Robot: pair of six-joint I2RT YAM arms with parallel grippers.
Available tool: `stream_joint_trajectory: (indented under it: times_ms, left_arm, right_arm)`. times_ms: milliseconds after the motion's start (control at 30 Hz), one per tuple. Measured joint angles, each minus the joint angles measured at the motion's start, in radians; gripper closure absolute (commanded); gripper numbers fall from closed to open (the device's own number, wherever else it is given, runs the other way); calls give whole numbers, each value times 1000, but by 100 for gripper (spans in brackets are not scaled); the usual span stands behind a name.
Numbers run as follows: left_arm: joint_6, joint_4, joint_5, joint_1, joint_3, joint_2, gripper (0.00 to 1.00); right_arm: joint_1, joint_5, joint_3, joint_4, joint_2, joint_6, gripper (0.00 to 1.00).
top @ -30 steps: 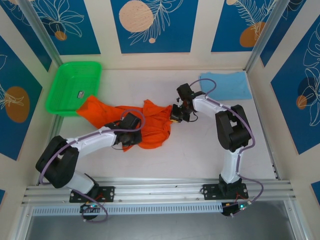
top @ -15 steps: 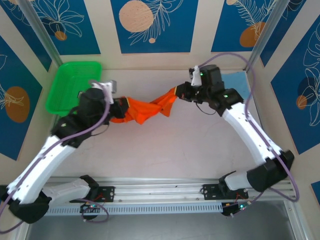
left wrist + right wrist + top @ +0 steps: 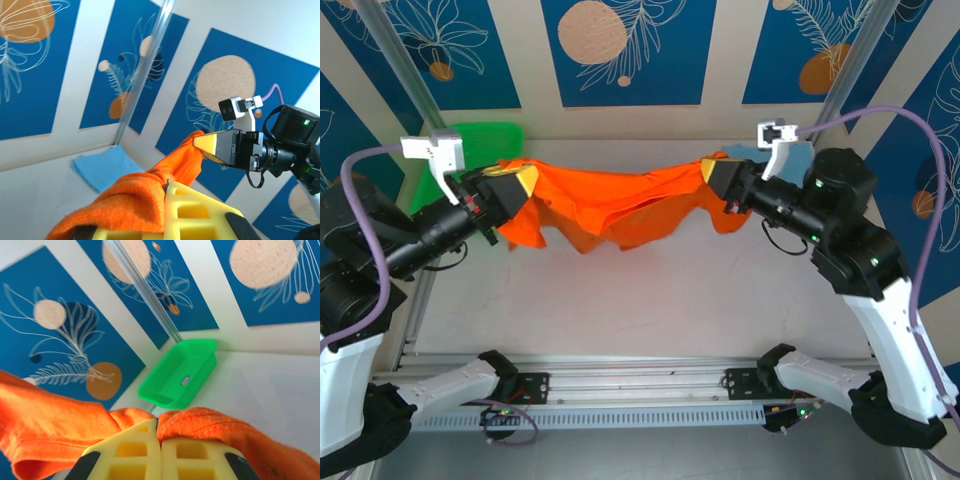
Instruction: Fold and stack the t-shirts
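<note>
Top external view: the orange t-shirt (image 3: 620, 205) hangs stretched above the table (image 3: 650, 300), sagging in the middle. It is pinched at its 9 o'clock end by the left gripper (image 3: 515, 183) and at its 3 o'clock end by the right gripper (image 3: 712, 172), both clamped tight on cloth. The folded light-blue t-shirt (image 3: 102, 167) lies flat toward 1 o'clock on the table. The green basket (image 3: 182, 380) sits at 11 o'clock.
</note>
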Motion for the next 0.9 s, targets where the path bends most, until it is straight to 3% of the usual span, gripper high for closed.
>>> stream_joint_trajectory:
  times_ms: [200,333,500,633,700,733,800,867,900]
  left_arm:
    - [-12,-2,47,0,46,13,100]
    - [-15,-29,-30,0,90,74,100]
    - [-11,-80,-235,19,102,206,97]
    - [-43,-98,-283,163,127,393,94]
    - [-71,-97,-293,254,134,522,82]
    - [-92,-102,-293,301,146,602,73]
    - [-118,-127,-293,373,206,775,36]
    - [-139,-206,-292,427,362,982,3]
    - [-144,-253,-296,446,459,1084,0]
  right_arm:
    - [35,56,26,-1,-60,-27,100]
    - [35,124,66,-16,-14,-53,100]
    - [-8,219,171,-50,197,-96,100]
    - [-111,230,283,-71,481,-108,100]
    - [-154,230,372,-96,658,-107,96]
    - [-176,228,441,-117,764,-107,81]
    - [-210,222,617,-172,977,-101,48]
    - [-245,212,911,-274,1234,-93,28]
    - [-266,201,1105,-336,1389,-80,22]
